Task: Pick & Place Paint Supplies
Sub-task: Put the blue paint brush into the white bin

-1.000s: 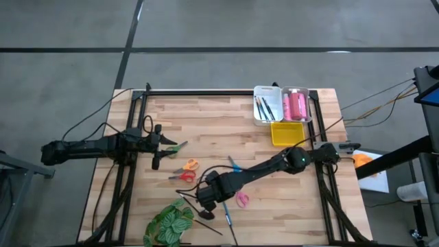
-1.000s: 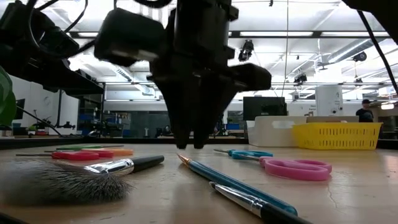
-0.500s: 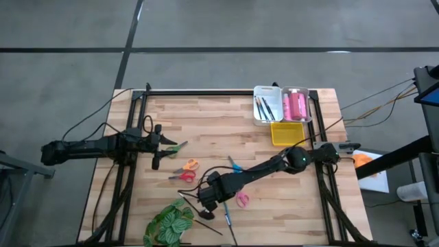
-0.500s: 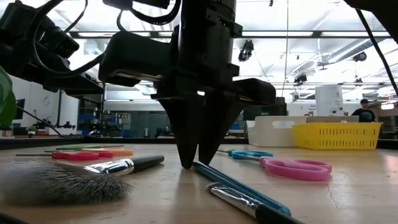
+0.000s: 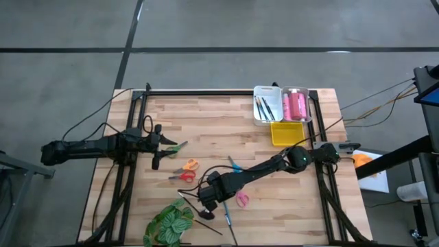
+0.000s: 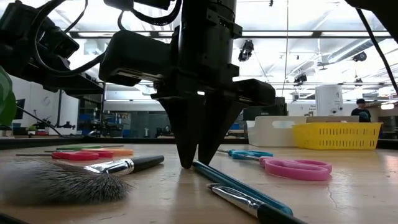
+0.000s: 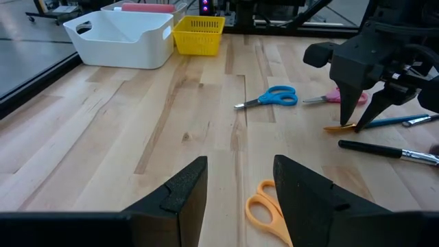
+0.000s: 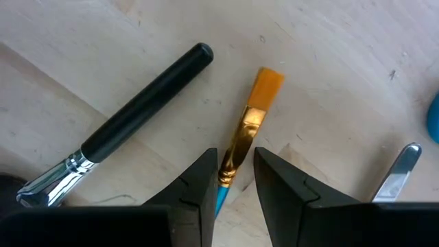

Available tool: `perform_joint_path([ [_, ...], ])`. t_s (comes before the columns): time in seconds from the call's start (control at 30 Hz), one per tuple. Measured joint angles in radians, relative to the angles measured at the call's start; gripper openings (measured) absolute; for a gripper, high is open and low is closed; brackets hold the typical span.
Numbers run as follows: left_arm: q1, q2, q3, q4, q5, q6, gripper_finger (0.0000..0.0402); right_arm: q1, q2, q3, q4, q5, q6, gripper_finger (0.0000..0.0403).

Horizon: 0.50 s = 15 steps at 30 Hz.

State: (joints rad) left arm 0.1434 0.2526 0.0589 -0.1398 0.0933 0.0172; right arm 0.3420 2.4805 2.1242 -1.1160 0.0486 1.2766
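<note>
Two matte black jointed arms (image 5: pixel 260 168) trailing looped black cables, each ending in dark, wedge-shaped tapering fingers (image 6: pixel 186 134).

I'm over pale striped wood planks on the table (image 5: pixel 206 123): my dark right gripper (image 8: pixel 235 180) straddles a brush (image 8: pixel 241 145) with orange bristles, gold ferrule and blue handle. At its ten o'clock lies a black-handled, silver-ferruled brush (image 8: pixel 140 110). Pink scissors (image 6: pixel 297 168), blue scissors (image 7: pixel 271 97), yellow basket (image 5: pixel 287 133).
</note>
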Motion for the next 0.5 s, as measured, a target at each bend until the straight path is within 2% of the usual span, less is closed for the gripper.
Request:
perform_joint_path([
  [0.37, 0.000, 0.000, 0.000, 0.000, 0.000, 0.000, 0.0169, 0.000, 0.000, 0.000, 0.000, 0.003, 0.000, 0.0093],
  [0.5, 0.000, 0.000, 0.000, 0.000, 0.000, 0.000, 0.0169, 0.000, 0.000, -0.001, -0.004, 0.003, -0.001, 0.0066],
])
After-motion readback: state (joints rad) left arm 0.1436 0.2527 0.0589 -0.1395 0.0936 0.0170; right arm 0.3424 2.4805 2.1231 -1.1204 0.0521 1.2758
